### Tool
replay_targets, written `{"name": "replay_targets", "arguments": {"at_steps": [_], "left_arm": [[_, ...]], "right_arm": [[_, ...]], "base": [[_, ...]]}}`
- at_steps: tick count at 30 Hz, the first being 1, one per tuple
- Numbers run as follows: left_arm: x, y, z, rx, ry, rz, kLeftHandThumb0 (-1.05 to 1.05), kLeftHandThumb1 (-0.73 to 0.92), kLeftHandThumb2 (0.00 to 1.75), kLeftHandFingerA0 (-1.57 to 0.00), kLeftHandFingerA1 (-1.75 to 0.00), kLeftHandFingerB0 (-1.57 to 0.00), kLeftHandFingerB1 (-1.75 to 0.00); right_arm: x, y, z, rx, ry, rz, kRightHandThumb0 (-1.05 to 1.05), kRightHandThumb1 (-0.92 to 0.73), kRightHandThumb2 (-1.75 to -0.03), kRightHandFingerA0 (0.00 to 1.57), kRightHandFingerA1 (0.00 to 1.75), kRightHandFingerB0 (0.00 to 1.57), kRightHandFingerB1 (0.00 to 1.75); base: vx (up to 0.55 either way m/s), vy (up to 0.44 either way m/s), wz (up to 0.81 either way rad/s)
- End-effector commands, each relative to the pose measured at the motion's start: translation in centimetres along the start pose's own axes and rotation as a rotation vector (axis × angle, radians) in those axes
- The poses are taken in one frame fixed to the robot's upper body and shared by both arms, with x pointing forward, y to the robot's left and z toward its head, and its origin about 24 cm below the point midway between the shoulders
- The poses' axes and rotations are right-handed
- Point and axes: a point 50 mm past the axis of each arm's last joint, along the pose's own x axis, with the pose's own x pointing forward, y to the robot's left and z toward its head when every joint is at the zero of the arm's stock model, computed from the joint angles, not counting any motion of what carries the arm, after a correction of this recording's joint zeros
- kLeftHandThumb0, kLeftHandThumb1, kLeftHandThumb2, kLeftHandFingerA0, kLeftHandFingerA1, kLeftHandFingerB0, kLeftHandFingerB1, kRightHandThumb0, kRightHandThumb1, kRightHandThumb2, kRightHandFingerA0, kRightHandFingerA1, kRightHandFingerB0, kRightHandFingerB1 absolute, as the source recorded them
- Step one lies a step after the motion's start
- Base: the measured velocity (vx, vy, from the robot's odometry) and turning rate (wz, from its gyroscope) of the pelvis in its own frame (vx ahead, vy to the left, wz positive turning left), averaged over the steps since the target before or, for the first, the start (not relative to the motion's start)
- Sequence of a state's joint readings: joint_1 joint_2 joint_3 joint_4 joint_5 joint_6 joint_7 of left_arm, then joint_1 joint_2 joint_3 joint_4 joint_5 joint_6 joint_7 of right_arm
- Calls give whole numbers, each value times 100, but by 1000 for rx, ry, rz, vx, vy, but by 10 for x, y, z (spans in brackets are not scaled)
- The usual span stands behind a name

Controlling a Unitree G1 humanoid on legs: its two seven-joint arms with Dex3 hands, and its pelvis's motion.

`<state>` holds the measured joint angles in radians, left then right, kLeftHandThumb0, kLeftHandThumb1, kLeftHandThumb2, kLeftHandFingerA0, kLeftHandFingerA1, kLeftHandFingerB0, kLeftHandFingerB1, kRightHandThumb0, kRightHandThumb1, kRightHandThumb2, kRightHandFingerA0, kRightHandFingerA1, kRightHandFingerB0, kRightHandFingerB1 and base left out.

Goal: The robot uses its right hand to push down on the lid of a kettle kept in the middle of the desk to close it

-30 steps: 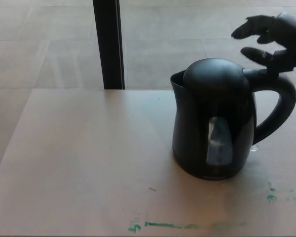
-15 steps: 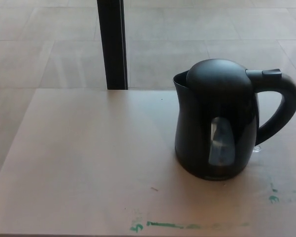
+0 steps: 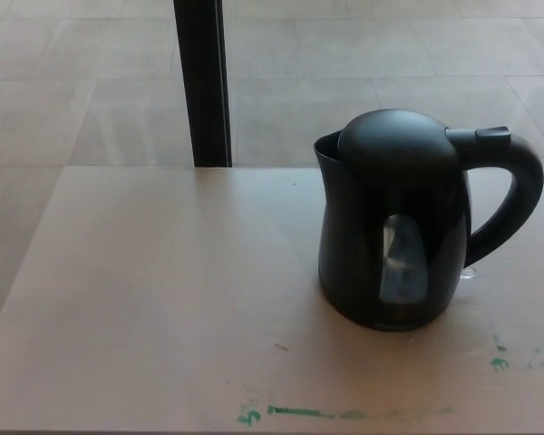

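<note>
Neither hand is seen in frame, so grip state can't be told. Kettle (image 3: 394,227) is stood upright on desk (image 3: 154,299) at approx 3 o'clock of centre, lid (image 3: 397,136) seated down, handle (image 3: 508,195) pointed to 3 o'clock.

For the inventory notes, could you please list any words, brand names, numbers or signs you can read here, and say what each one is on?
None can be read.
Kettle: no brand or label shows; its water window shows no level marks that can be read.
Desk: only green smears near the front edge, not letters.
</note>
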<state>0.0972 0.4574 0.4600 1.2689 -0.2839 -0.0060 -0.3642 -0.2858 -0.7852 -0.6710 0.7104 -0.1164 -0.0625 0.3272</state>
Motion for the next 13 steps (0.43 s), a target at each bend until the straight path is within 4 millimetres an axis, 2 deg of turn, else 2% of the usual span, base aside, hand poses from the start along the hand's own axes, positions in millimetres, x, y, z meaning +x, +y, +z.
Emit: {"name": "replay_targets", "arguments": {"at_steps": [1,2,3,4,5,6,7,8,9,10,11,12,13], "left_arm": [[-1,4,1,-33,-2,21,-86,92,71,-48,-46,-41,-40],[-1,3,2,-33,-4,18,-86,92,71,-48,-46,-41,-40],[0,1,3,-35,-5,21,-86,74,110,-41,-56,-38,-51],[1,1,3,-36,-8,25,-86,92,70,-50,-47,-45,-42],[1,0,4,-35,-13,17,-85,74,111,-42,-56,-36,-52],[1,-1,4,-45,-12,9,-86,74,110,-40,-56,-37,-52],[1,-1,4,-46,-12,9,-86,74,110,-40,-56,-37,-52],[2,-2,4,-45,-13,9,-94,80,83,-47,-51,-41,-45],[2,-2,4,-47,-14,8,-87,73,109,-42,-57,-38,-52],[2,-3,4,-45,-14,12,-88,92,68,-51,-46,-45,-41],[3,-3,5,-37,-12,20,-88,92,68,-51,-46,-45,-41],[2,-3,6,-22,-22,12,-88,92,68,-51,-46,-43,-41],[2,-3,6,-22,-22,12,-88,92,68,-51,-46,-43,-41]], "right_arm": [[-75,-22,-111,259,204,-225,-84,-81,-64,80,74,67,63],[-80,-20,-118,271,217,-230,-84,-81,-64,80,74,67,63],[-98,-7,-139,242,291,-233,-81,-64,-114,79,80,64,70],[-105,-2,-146,233,318,-238,-89,-82,-64,79,77,68,67],[-113,4,-155,239,345,-258,-88,-81,-64,82,80,74,69],[-130,17,-170,300,389,-305,-84,-77,-63,84,84,75,72],[-132,18,-172,306,392,-310,-84,-77,-63,84,84,75,72],[-137,22,-175,340,397,-315,-87,-77,-63,80,88,74,75],[-141,25,-178,362,401,-317,-93,-56,-93,78,89,68,78],[-146,29,-183,364,419,-323,-80,-59,-112,79,88,71,79],[-149,31,-186,353,441,-333,-80,-59,-112,79,88,71,79],[-158,37,-193,387,471,-328,-88,-82,-64,75,92,69,79],[-158,37,-193,387,471,-328,-88,-82,-64,75,92,69,79]], "base": [[0,0,0],[0,0,0],[0,0,0],[0,0,0],[0,0,0],[0,0,0],[0,0,0],[0,0,0],[0,0,0],[0,0,0],[0,0,0],[0,0,0],[0,0,0]]}}
